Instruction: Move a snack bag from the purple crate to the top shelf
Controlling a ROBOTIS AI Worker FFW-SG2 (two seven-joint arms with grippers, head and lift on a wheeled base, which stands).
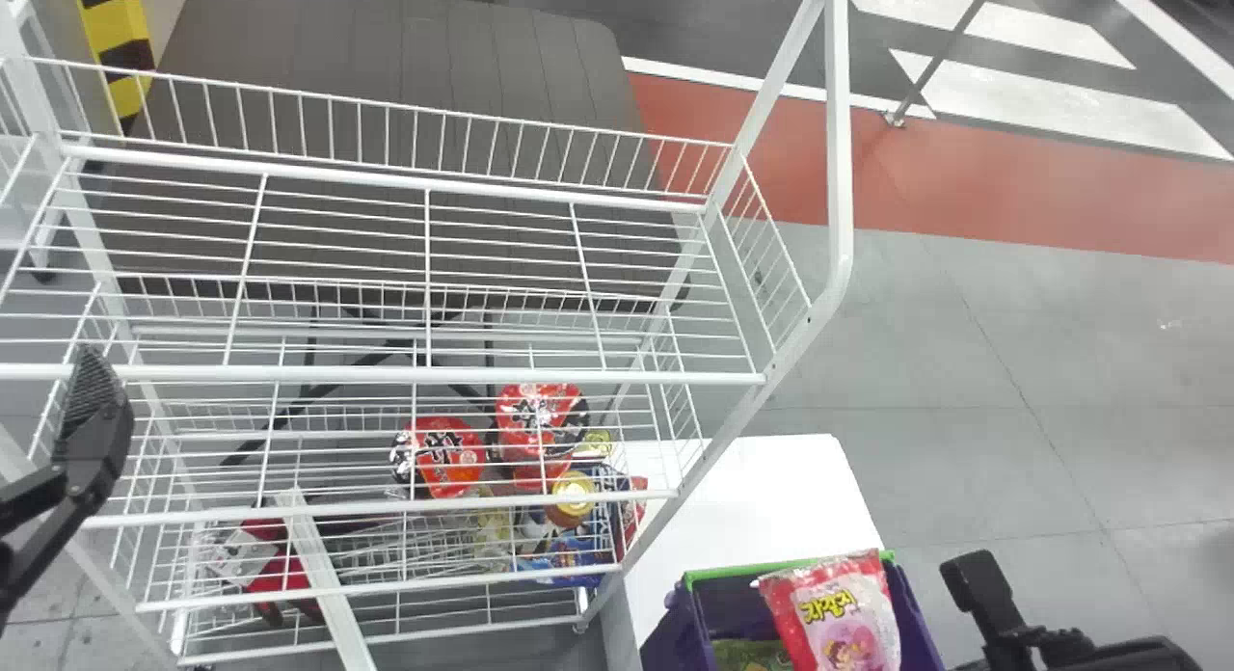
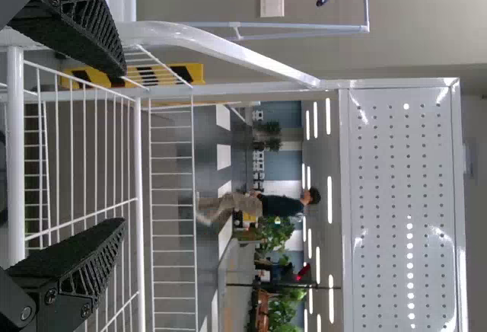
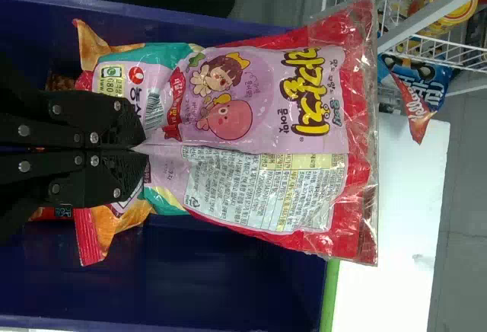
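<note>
Above the purple crate [image 1: 918,613], the snack bag [image 1: 837,618] is clamped by the right gripper [image 1: 1051,644] (the left gripper [image 1: 94,406] is spread apart).

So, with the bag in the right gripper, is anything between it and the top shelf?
Yes: in the head view, a white right-hand post and a low wire side panel stand between the snack bag and the top shelf.

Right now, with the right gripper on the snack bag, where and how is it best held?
I'd keep the present pinch: the bag's lower end, mid-width, from the printed side. A fold runs along the middle there, giving the right gripper material to bite; the broad, crimped top end stands free above the crate.
</note>
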